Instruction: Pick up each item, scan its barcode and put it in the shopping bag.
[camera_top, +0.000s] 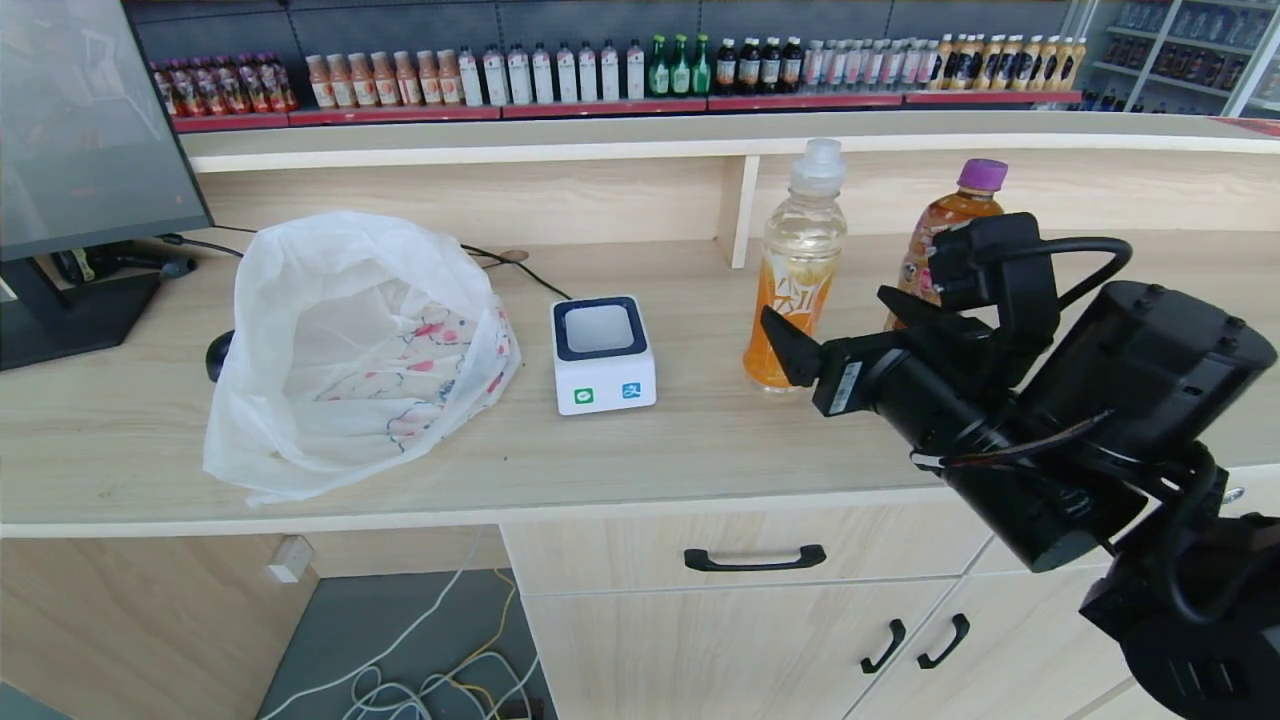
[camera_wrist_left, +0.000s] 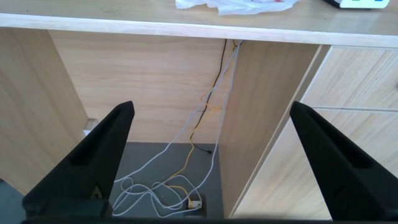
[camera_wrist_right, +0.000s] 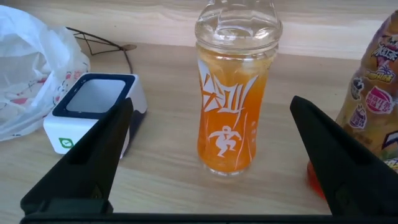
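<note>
Our right gripper (camera_top: 835, 325), jaws apart, faces the orange bottle (camera_top: 795, 290) standing on the counter (camera_top: 700, 450) beside the scanner (camera_top: 603, 352). If we close off-centre, we might topple it against the purple-capped bottle (camera_top: 960, 215) nearby.

A pale wooden desk (camera_top: 700, 445) with a raised back ledge (camera_top: 600, 150) has black-handled drawers (camera_top: 755, 575) below. Behind, a dark wall (camera_top: 400, 25) holds a red-edged shelf (camera_top: 600, 109) of bottles (many colours). Loose cables (camera_top: 440, 685) lie on the grey floor (camera_top: 420, 600).
</note>
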